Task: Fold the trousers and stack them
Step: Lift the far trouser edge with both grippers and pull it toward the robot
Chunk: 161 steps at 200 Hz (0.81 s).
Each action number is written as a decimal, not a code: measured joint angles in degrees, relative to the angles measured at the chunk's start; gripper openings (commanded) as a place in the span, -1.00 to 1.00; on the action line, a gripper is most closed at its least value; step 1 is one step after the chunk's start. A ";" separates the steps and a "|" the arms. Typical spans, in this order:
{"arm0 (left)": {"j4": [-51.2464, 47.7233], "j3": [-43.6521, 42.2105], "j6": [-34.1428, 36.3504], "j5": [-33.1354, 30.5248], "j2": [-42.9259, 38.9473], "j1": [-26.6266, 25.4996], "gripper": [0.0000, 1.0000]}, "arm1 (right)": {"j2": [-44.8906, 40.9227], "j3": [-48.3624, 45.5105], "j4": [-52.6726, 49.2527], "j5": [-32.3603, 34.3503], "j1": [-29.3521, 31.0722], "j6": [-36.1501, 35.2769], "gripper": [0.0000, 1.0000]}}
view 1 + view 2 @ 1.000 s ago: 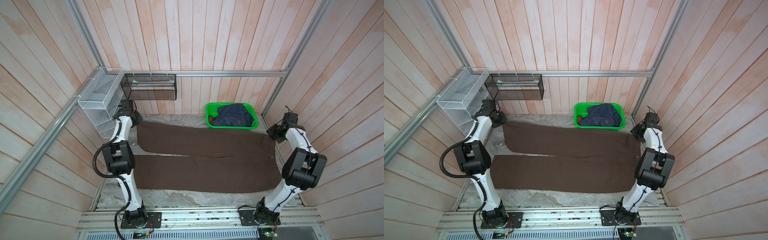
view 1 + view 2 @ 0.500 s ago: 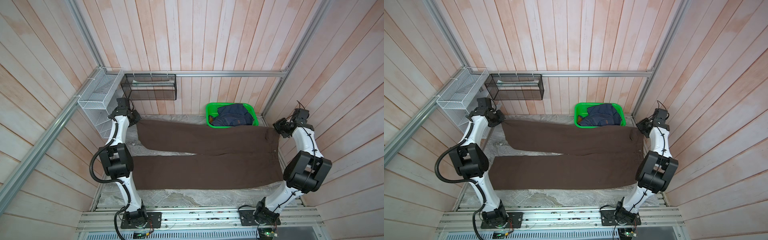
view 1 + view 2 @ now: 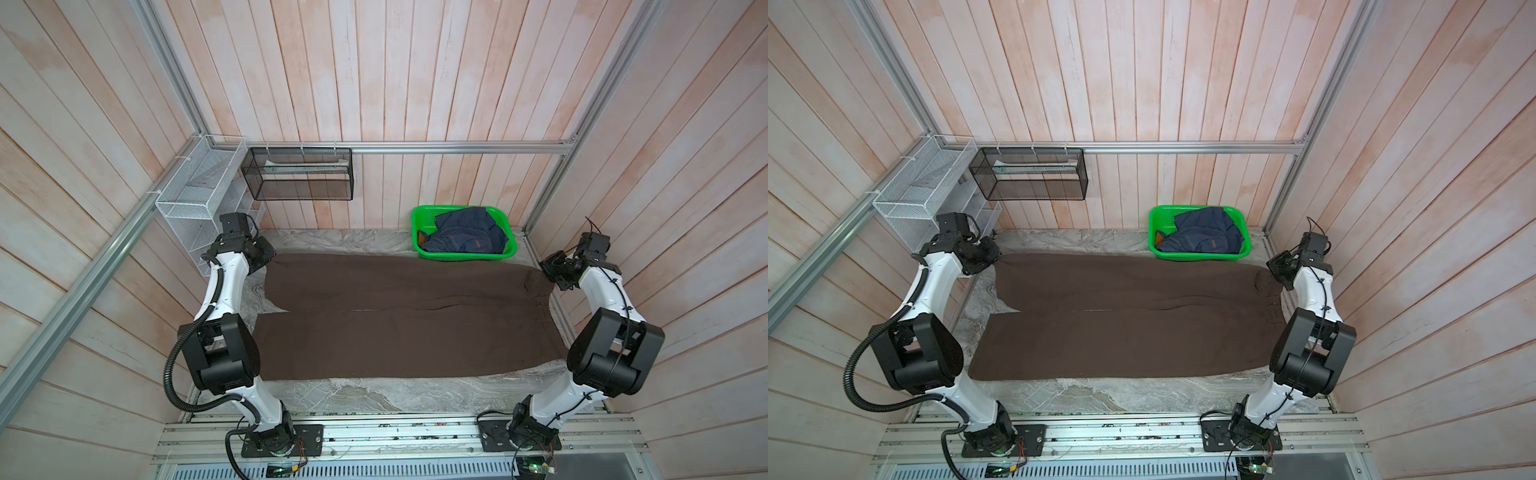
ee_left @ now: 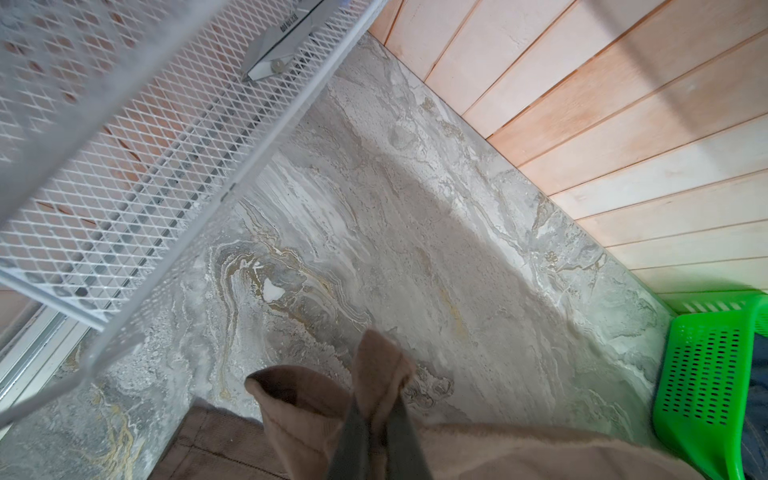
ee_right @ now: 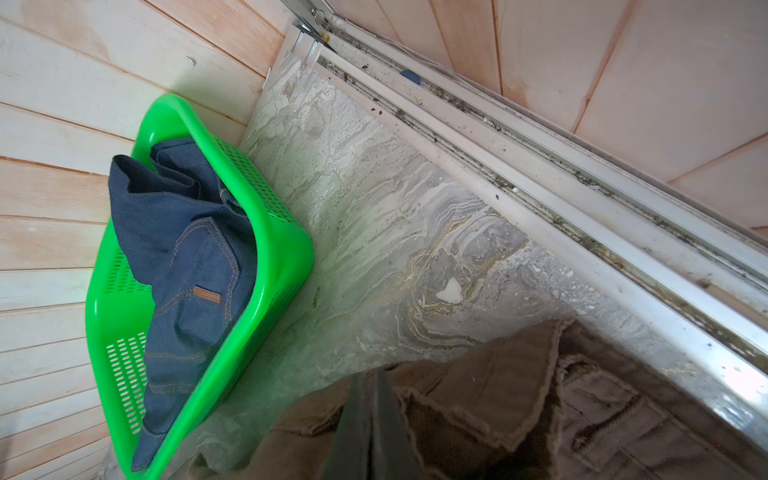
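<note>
While plank walls box in the marbled bench, trousers lie spread across it; left gripper pinches the hem at the bench's far-left corner, right gripper clamps the waistband at far-right corner.

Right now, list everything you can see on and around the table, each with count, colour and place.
trousers: one, dark brown, spread across the table, legs to the left, waist to the right
basket: one, green, back right of the table, by the wall
denim garment: one, navy, crumpled in the basket
mesh bin: one, black, on the back wall, left of centre
wire rack: one, white, back left corner
table: one, grey marbled, under the trousers and basket
left gripper: one, dark, shut on the trousers' far leg hem, back left
right gripper: one, dark, shut on the trousers' far waist corner, back right
</note>
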 measured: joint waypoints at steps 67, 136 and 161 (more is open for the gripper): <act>1.14 -1.73 -0.15 2.27 -3.19 1.46 -1.00 | 0.02 4.04 0.20 -0.24 0.00 0.02 -1.00; 2.21 3.63 0.94 7.15 -3.17 2.75 -1.00 | 6.62 14.47 0.76 -2.56 1.05 1.22 -1.00; -1.86 7.69 0.28 8.44 -0.63 2.73 -1.00 | 11.63 21.29 0.48 -3.13 2.80 1.73 -1.00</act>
